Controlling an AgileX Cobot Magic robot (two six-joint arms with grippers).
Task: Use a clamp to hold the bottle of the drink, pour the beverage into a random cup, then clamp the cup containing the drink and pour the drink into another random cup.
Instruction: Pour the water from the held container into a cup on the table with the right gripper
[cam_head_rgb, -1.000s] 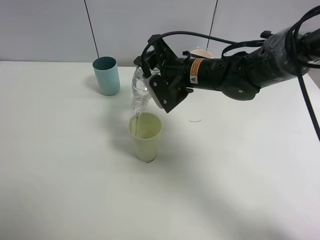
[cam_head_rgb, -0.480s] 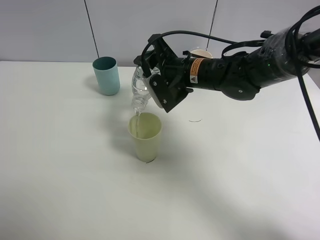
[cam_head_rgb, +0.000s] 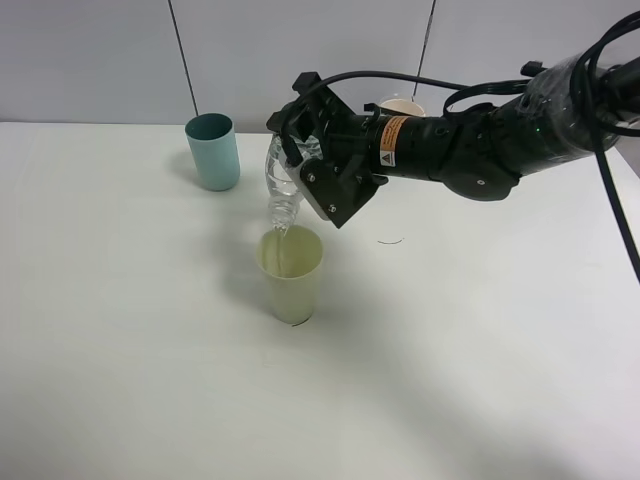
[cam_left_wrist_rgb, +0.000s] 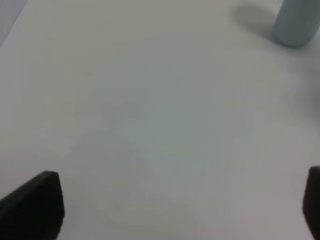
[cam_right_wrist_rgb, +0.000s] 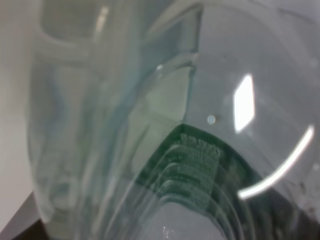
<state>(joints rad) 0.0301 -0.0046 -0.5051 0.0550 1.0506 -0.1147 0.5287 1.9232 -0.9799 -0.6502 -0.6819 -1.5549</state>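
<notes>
Currently at: the first pour, by my reading; the cup-to-cup pour is not yet begun.
Bottle (cam_head_rgb: 282, 185): held off the surface (cam_head_rgb: 130, 350) by the right arm (cam_head_rgb: 470, 150), tipped steeply with its neck down. Its long axis runs from the jaws down toward the pale cup (cam_head_rgb: 291, 285).
Bottle mouth: just above the pale cup's rim, over the far part of the opening.
Right jaws: clenched on the bottle's body; the wrist view shows only clear plastic and the green label (cam_right_wrist_rgb: 200, 170).
Left jaws: released, the dark fingertips (cam_left_wrist_rgb: 35, 202) spread wide over bare surface with nothing between them.
Pale cup: upright near the middle of the surface, directly under the bottle mouth.
Teal cup (cam_head_rgb: 213, 152): upright, well apart from the pale cup, toward the far left. It also shows in the left wrist view (cam_left_wrist_rgb: 296, 22).
Relation that counts: the pale cup lies straight below the right jaws. For grasping it later, I cannot tell which arm is nearer.
Drink (cam_head_rgb: 281, 248): at most a thin, faint thread into the pale cup; its level there cannot be read.
Hidden: a third cup (cam_head_rgb: 403, 104) shows only its cream rim behind the right arm. The left arm is outside the high view.
</notes>
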